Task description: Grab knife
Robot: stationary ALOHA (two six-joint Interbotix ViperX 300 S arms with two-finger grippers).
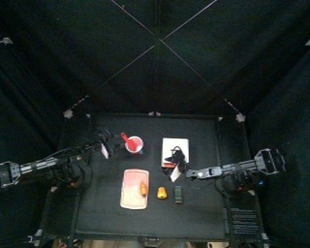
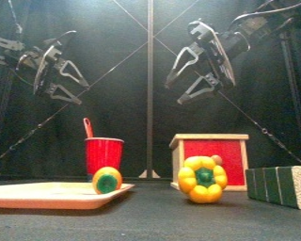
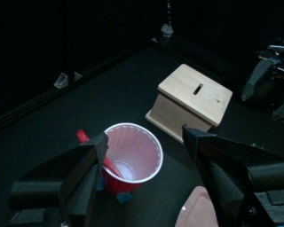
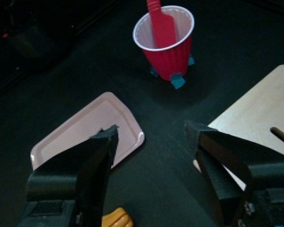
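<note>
Knife first: I take it to be the red piece (image 2: 87,127) that stands slanted inside the red cup (image 2: 104,153), its end rising over the rim (the blade is hidden in the cup, so I cannot be fully sure). Standing like this, it offers an end to take from above, and I think this is why both arms hang high over the tabletop (image 2: 140,221) rather than low.

To the left of the cup and well above it hangs the left gripper (image 2: 65,89), with its fingers spread wide and nothing between them. Its wrist camera looks almost straight down into the cup, so I judge this arm is the better placed for the grasp. The right gripper (image 2: 203,92) hangs high to the right of the cup, fingers also wide and empty, above the wooden box (image 2: 210,155).

Just in front of the cup lies a pale tray (image 2: 40,193) with a long, carrot-like piece on it. A yellow pepper (image 2: 203,179) stands to the right of the cup, in front of the box, and a patterned box (image 2: 281,184) farther right. None of them blocks a descent into the cup.
</note>
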